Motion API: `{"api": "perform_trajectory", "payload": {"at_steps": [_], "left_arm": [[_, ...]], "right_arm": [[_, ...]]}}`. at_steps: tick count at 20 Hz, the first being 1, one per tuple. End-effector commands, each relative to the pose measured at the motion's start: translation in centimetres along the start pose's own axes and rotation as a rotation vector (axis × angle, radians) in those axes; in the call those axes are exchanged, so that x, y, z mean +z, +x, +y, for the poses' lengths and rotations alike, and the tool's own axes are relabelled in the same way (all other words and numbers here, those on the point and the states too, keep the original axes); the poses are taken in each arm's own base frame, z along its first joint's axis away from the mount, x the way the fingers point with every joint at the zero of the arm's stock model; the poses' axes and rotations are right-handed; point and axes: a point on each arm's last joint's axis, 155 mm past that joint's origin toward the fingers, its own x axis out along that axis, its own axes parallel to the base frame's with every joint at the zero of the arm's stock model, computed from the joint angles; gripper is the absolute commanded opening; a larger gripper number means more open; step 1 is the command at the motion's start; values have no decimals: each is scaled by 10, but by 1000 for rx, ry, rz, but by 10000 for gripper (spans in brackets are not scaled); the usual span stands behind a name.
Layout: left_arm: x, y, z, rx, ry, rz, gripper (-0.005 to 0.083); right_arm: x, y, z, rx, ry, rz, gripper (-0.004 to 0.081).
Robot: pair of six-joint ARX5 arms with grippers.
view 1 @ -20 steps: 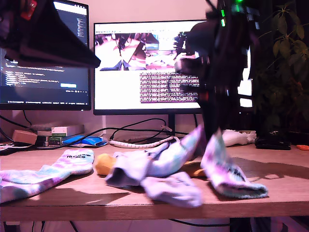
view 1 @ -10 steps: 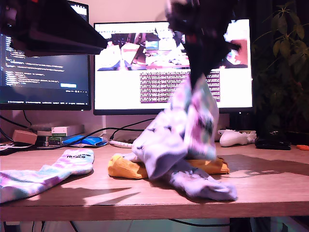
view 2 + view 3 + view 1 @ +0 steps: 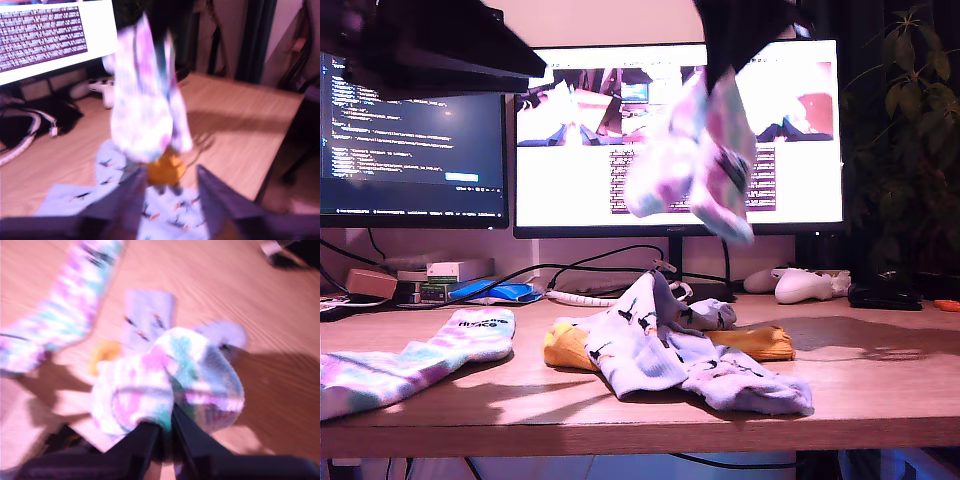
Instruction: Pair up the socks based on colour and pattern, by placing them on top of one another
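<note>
Desk (image 3: 880, 395) with socks scattered, one tie-dye sock (image 3: 705, 160) lifted high — mate lying flat toward the exterior view's left.

Heap of bird-print socks (image 3: 665, 355) over mustard socks (image 3: 760, 342) directly beneath the hanging sock; flat tie-dye sock (image 3: 415, 360) well apart, long axis running toward that view's left edge. Second gripper (image 3: 167, 432) clamped on the hanging sock, so nearer for the carry across. First gripper (image 3: 170, 187) jaws apart — holding nothing, looking down over the heap.
</note>
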Motion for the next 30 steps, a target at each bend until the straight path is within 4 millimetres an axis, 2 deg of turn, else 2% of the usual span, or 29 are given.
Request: {"api": "perform_trajectory", "payload": {"at_steps": [1, 2, 4, 6, 8, 11, 13, 16, 21, 23, 26, 30], "left_arm": [[-18, 8, -5, -14, 152, 50, 387], [-25, 12, -7, -15, 151, 74, 410], [-35, 21, -4, 13, 432, 106, 415], [-34, 28, -1, 45, 546, 103, 416], [-36, 35, -4, 36, 638, 97, 485], [-40, 42, 3, 80, 652, 111, 504], [-34, 43, 13, 139, 655, 99, 498], [-24, 45, 16, 168, 680, 61, 493], [-38, 52, 17, 155, 683, 94, 475], [-37, 53, 17, 157, 700, 90, 409], [-24, 53, 15, 168, 713, 40, 242], [-16, 54, 6, 136, 717, -7, 236]], "right_arm": [[5, -10, 14, 48, -12, -29, -11], [6, -11, 20, 73, -15, -35, -11], [7, -12, 30, 108, -24, -36, -11], [7, -12, 37, 131, -32, -37, -11], [7, -12, 42, 145, -40, -37, -11], [7, -12, 43, 146, -40, -36, -11], [6, -12, 43, 146, -34, -32, -11], [6, -12, 43, 147, -21, -30, -11], [6, -13, 49, 182, -17, -31, -11], [6, -13, 49, 182, -17, -31, -11], [6, -13, 50, 184, -17, -32, -11], [6, -13, 50, 184, -17, -32, -11]]}}
